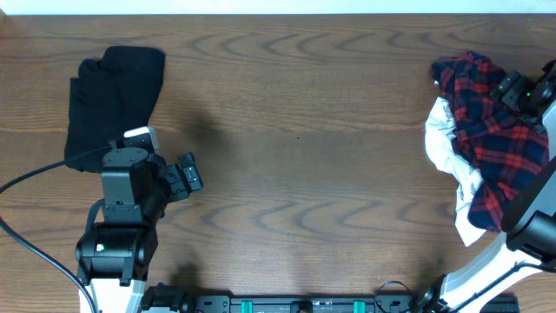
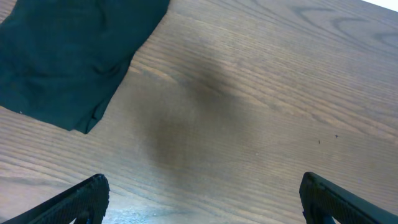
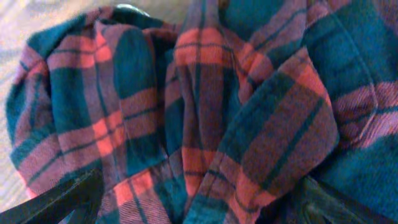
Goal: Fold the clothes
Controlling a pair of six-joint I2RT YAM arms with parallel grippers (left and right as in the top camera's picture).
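A crumpled red-and-navy plaid shirt (image 1: 491,130) lies in a heap at the table's right edge, on top of a white garment (image 1: 445,148). My right gripper (image 1: 519,91) is open and sits right over the heap's upper part; its wrist view is filled with bunched plaid folds (image 3: 205,112) between the spread fingers. A folded black garment (image 1: 113,100) lies at the far left and also shows in the left wrist view (image 2: 68,56). My left gripper (image 1: 189,174) is open and empty, just right of and below the black garment, over bare wood.
The brown wood table (image 1: 304,130) stretches between the two garment piles. A black cable (image 1: 26,178) runs off the left arm's base to the left edge. The arm mounts line the table's near edge.
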